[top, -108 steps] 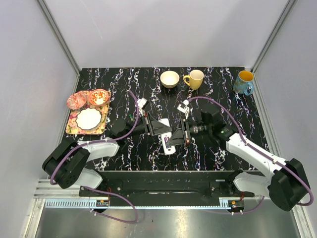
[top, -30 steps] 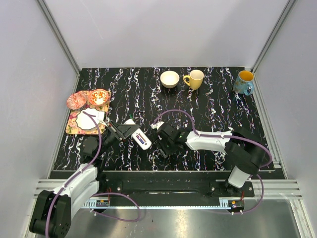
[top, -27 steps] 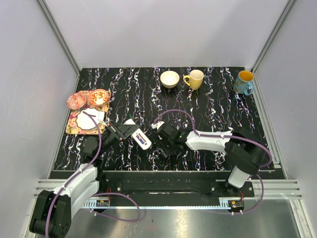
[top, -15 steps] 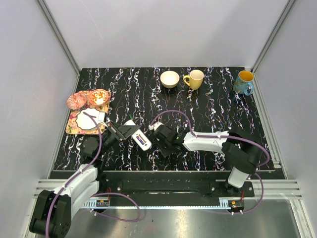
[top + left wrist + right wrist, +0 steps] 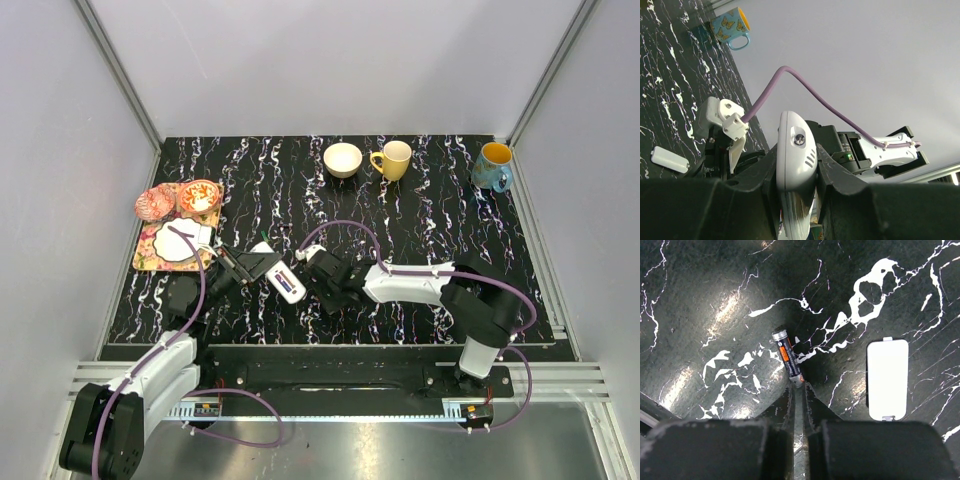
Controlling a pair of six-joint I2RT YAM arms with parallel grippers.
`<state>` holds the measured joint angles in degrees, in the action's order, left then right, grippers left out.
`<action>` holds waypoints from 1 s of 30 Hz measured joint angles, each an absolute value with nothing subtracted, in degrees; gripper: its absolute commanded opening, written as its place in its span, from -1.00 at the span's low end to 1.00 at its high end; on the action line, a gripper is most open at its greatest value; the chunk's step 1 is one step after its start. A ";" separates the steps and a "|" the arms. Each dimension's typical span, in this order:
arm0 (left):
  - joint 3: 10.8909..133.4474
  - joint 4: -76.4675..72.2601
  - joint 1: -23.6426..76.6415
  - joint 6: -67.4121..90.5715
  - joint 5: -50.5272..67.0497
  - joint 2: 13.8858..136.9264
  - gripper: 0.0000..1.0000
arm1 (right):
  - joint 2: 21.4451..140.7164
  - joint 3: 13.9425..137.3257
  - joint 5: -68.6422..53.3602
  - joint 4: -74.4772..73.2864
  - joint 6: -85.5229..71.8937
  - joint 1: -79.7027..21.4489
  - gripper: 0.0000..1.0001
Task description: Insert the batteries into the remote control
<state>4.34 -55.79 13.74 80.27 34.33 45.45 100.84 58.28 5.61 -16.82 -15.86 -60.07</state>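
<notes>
Right wrist: orange-and-black battery held above bench, right tool closed narrow at its near end. Looks like an end pinch, but can't confirm a firm hold. White battery cover loose beside it, so probably removed to free the bay.

Left wrist: left tool clamped on remote control, nose tilted up, likely presented for loading.

Top external: places right tool just right of the remote control, close but apart. Hides the battery under the arm. Open bay visible on the remote, no sight of a second battery in any view.
</notes>
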 measured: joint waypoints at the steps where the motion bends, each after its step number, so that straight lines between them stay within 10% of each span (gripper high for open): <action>1: 4.34 -55.81 13.74 80.27 34.33 45.45 -1.00 | 100.82 58.28 5.61 -16.80 -16.03 -60.10 -0.26; 9: 4.34 -55.79 13.76 80.27 34.33 45.45 -1.00 | 100.60 58.30 6.37 -16.82 -16.45 -60.69 0.21; 30: 4.34 -55.81 13.76 80.31 34.33 45.45 -1.00 | 104.25 63.24 5.39 -19.57 -12.08 -60.69 -0.02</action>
<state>4.34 -55.81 13.76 80.31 34.33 45.45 104.25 63.24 5.39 -19.57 -12.08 -60.69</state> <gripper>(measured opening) 0.300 0.472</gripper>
